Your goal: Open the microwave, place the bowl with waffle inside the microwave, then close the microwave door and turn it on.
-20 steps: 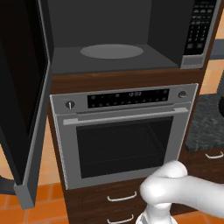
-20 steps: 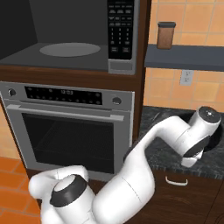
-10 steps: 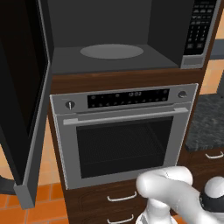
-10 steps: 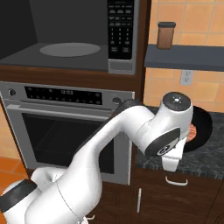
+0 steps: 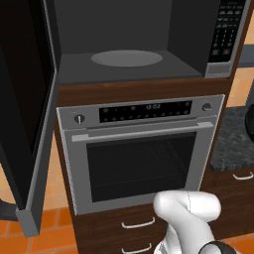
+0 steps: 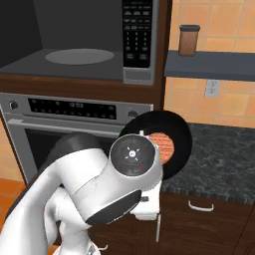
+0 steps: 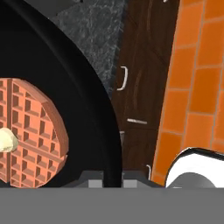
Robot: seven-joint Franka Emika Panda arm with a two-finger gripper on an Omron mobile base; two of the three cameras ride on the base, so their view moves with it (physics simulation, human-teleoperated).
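Note:
The microwave (image 5: 124, 44) stands open. Its grey inside and round turntable (image 5: 126, 58) are bare, and the microwave door (image 5: 27, 114) is swung out to the left. In the right base view the black bowl (image 6: 174, 130) hangs in the air beside the oven's right edge. It is above the counter's left end, and its inside is turned toward the camera. The waffle (image 6: 162, 147) sits in it. My gripper (image 7: 113, 179) is shut on the bowl's rim (image 7: 105, 131), with the waffle (image 7: 30, 131) close on the left in the hand view. My arm's big joint hides the fingers in the right base view.
A silver oven (image 5: 144, 149) with a bar handle sits under the microwave, with drawers (image 5: 134, 225) below it. The black keypad (image 6: 138, 31) runs down the microwave's right side. To the right are a dark granite counter (image 6: 224, 154) and a shelf with a brown jar (image 6: 189, 40).
My arm has swung left from the far end of the counter, carrying the bowl with the waffle toward the oven and microwave. The grip has stayed shut.

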